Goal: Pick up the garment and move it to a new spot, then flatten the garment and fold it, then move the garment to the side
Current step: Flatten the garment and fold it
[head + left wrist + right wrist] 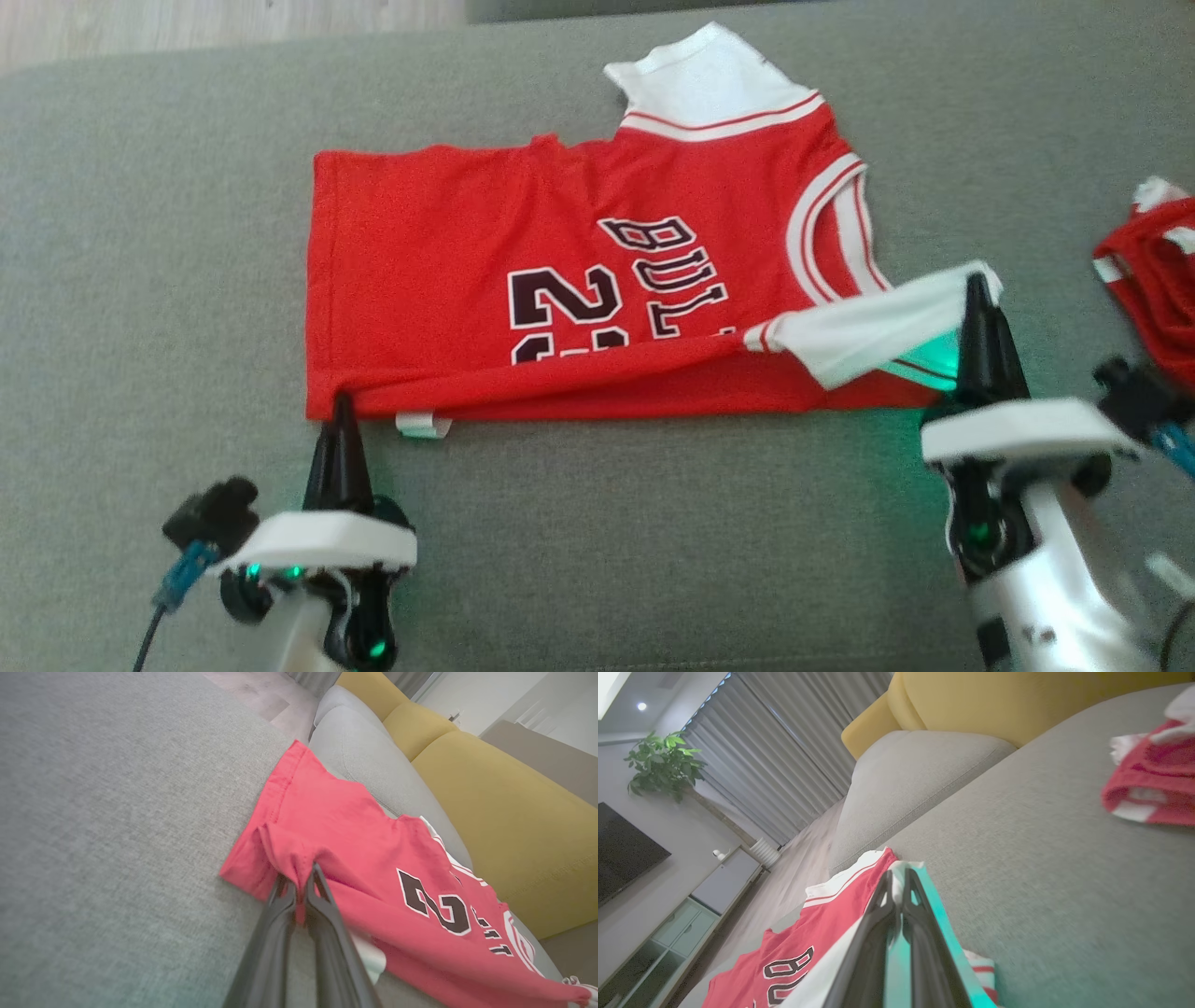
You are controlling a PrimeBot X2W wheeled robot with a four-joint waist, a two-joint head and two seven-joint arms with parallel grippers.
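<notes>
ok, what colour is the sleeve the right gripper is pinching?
White sleeve, thin red stripes at one end, pinched by right gripper. Best in head view.

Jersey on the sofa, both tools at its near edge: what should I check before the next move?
1. Left tool shut on jersey hem corner: ok.
2. Right tool shut on the white shoulder strap: ok.
3. Far half lying flat on the sofa: ok.
4. Other red garment apart from the jersey: ok.
5. Nothing poking from the near edge: not ok, white tag sticks out.
6. Both layers pinched at each grip: cannot tell.
</notes>
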